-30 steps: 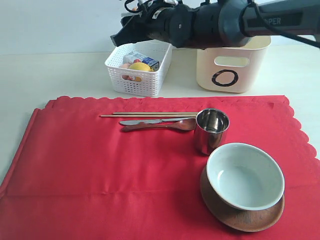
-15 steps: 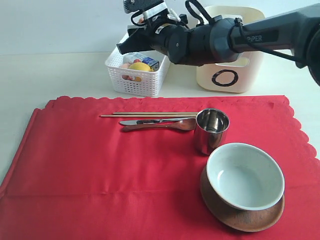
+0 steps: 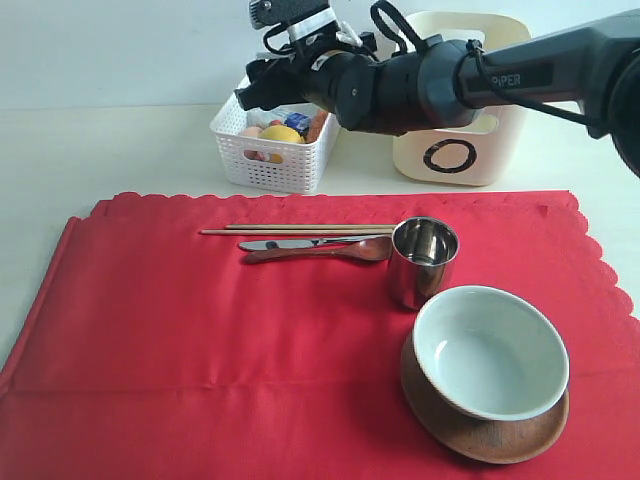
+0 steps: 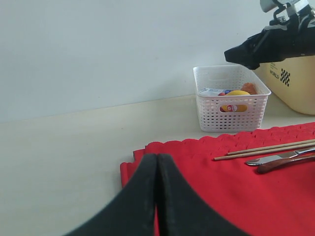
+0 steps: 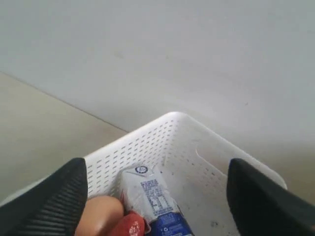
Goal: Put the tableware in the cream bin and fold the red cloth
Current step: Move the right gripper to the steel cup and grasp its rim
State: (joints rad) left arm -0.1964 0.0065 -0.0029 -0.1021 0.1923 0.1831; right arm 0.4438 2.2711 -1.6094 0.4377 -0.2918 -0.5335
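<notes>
Cloth status: red cloth [image 3: 200, 350] lay flat and unfolded on the table [image 3: 100, 150], with the cream bin [image 3: 470, 130] behind its far edge beside the white basket [image 3: 270, 150]. All tableware sat on the cloth: bowl [image 3: 490, 350] on the wooden plate [image 3: 480, 435] at near right, steel cup [image 3: 423, 262] just beside them, and chopsticks [image 3: 300, 230], knife [image 3: 290, 243] and spoon [image 3: 320, 252] side by side left of the cup. Your right gripper [image 5: 157, 196] hung over the white basket, fingers spread wide and gripping nothing; your left gripper [image 4: 156, 160] stayed still well above the table, fingers pressed together.
</notes>
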